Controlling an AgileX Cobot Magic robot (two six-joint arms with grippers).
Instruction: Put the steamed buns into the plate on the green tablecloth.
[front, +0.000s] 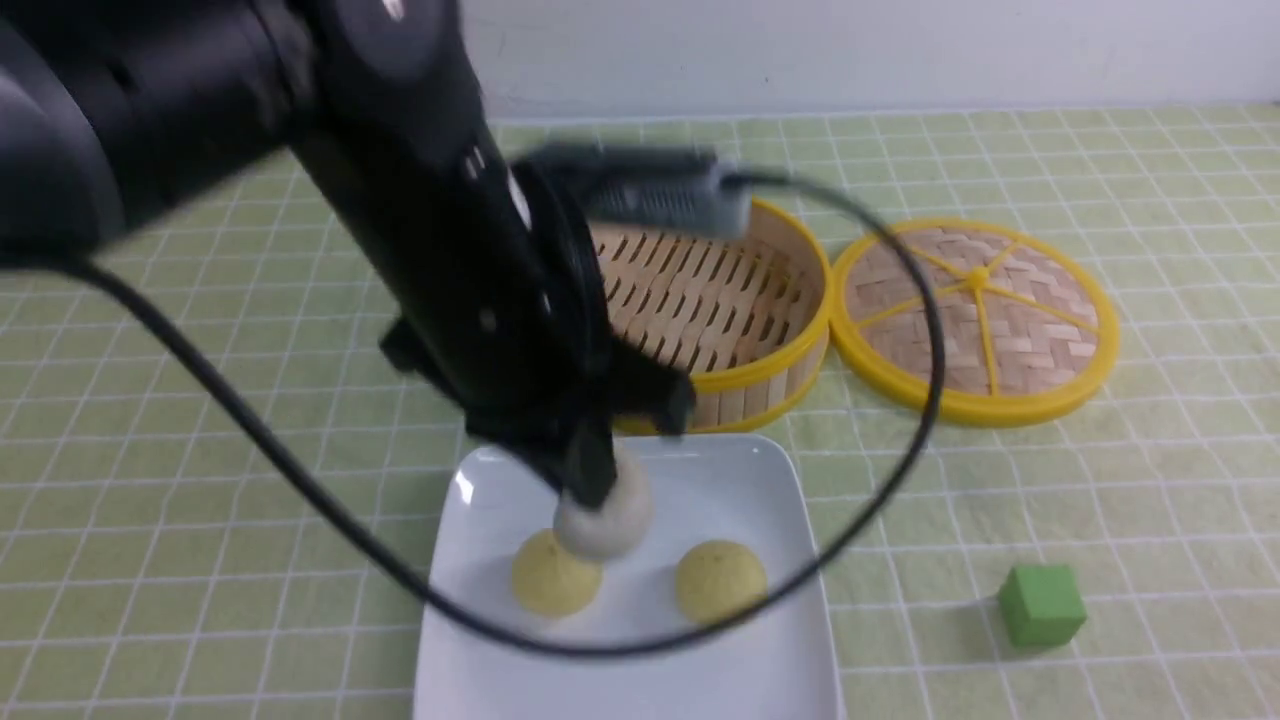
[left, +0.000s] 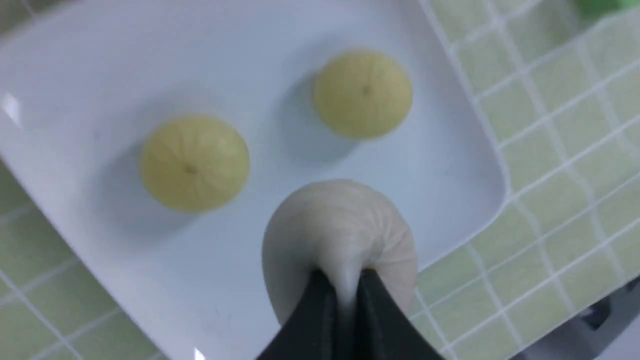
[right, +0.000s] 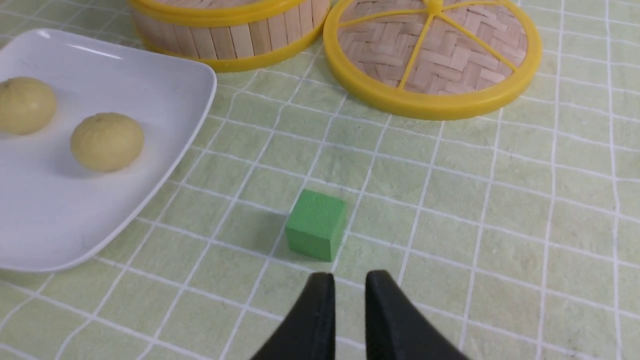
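Off-white bun (left: 340, 225) hangs over plate (front: 745, 490), just nearer than left yellow bun (front: 553, 577) — left gripper (left: 345, 295) pinching only its top pleat. I judge thin pinch may slip; bun could roll onto neighbour or off rim. Pinch visible in left wrist view and partly in front view. Right gripper (right: 345, 287) slightly parted, empty, near green cube (right: 316, 225).

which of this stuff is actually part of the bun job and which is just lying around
Job: off-white bun in the left gripper, two yellow buns, white plate, green tablecloth.
Lying about: steamer basket, woven lid, green cube.
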